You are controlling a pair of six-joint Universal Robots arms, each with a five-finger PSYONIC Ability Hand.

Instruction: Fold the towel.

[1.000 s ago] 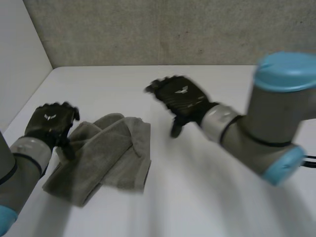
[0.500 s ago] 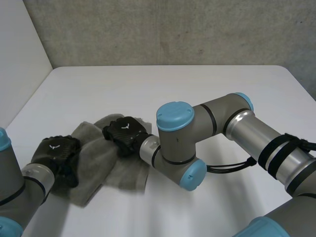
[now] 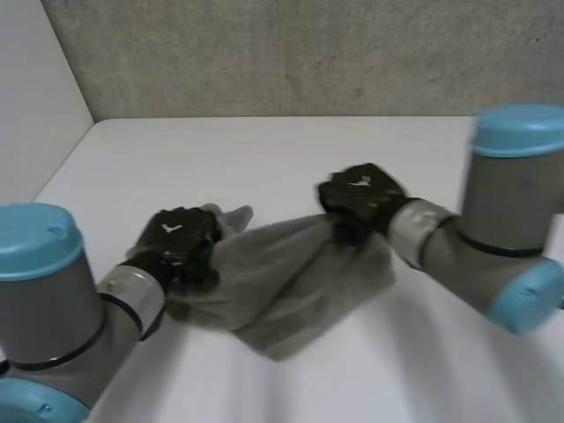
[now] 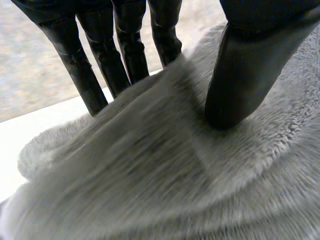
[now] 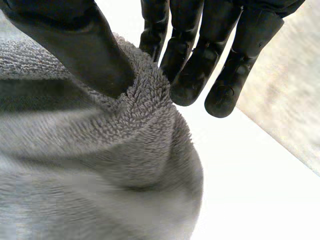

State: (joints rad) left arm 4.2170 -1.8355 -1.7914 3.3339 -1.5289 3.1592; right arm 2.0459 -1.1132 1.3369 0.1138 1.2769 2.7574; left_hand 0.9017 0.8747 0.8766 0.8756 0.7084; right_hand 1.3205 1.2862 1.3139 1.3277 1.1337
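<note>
While both hands grip it, the grey towel hangs slung between them over the white tabletop, sagging in the middle.

Left hand: at the towel's left end. Its wrist view shows the thumb pressed onto one face of the cloth and the fingers straight behind the other, with a ridge of pile pinched between them.

Right hand: at the towel's right end. Its wrist view shows the thumb dug into a bunched fold, with the fingers close against the fold's far side, so the cloth is pinched.

Lowest fold of the towel sits near the tabletop; whether it touches cannot be told. Rough grey wall stands behind the tabletop.
</note>
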